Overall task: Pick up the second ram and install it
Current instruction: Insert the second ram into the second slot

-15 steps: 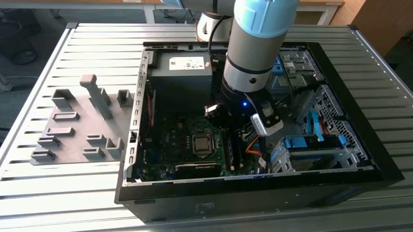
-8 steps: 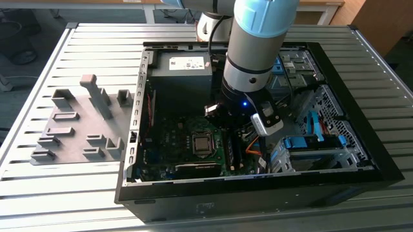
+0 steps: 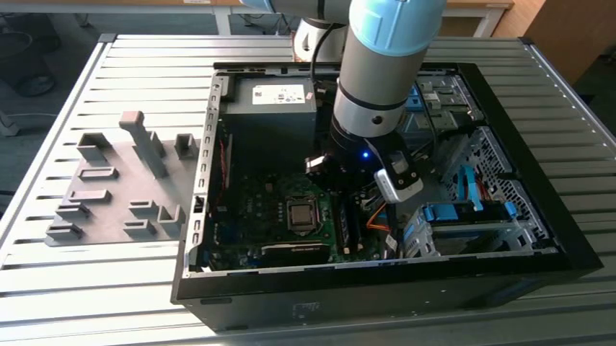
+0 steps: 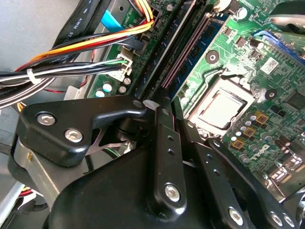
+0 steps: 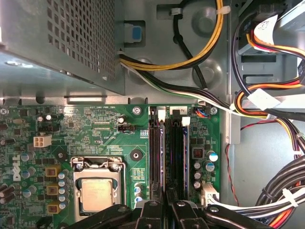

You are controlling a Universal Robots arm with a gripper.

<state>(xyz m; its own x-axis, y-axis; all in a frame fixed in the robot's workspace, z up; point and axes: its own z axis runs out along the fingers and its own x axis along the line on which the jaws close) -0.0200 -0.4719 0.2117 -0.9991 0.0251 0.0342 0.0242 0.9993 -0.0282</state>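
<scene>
Gripper down in the computer case, on the memory slots

In both wrist views the gripper [image 5: 165,210] [image 4: 157,107] has its fingers pressed close on the thin top edge of the second ram [image 5: 165,152] [image 4: 167,52], which stands in a slot just beside the chip socket [image 5: 97,193]. A white label [image 3: 279,92] sits on the power box (its print is too small to read). Cables [image 5: 267,191] crowd one side of the slots.

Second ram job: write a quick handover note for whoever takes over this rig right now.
Hand: low inside the case, right over the memory slots; nearly shut.
Second ram: standing in a slot beside the chip socket.
Grey fixture beside the case holds no stick.
Done: pickup, apparently.
Left: confirm the stick is seated.
</scene>
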